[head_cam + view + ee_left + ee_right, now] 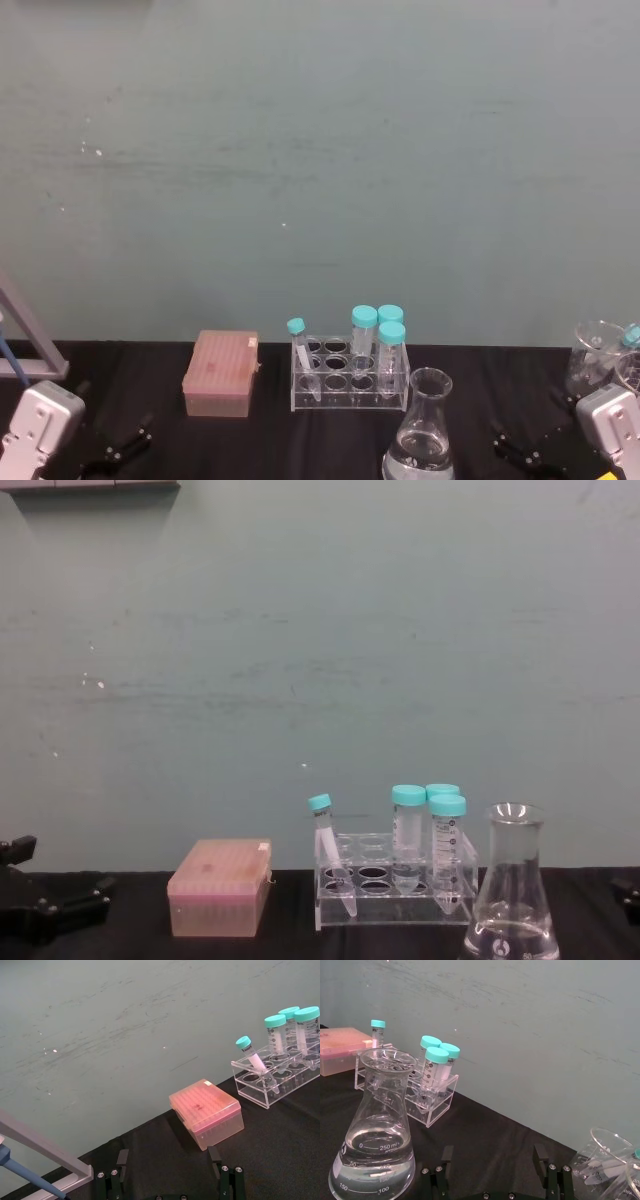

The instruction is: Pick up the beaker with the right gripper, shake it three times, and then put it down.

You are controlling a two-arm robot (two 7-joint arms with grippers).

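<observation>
The beaker (420, 438) is a clear conical flask holding clear liquid, standing upright on the black table in front of the tube rack. In the right wrist view the beaker (374, 1135) stands off to one side of my right gripper (493, 1156), whose two black fingers are apart with nothing between them. In the head view the right gripper (515, 447) rests low at the table's right, apart from the flask. My left gripper (128, 445) is parked at the lower left; the left wrist view shows this gripper (169, 1160) open and empty. The chest view has the beaker (512, 900) at the lower right.
A clear rack (348, 378) with several teal-capped tubes stands behind the flask. A pink tip box (221, 373) sits left of it. Glass beakers (600, 360) stand at the far right, close to the right arm. A pipette stand (25, 345) is at the far left.
</observation>
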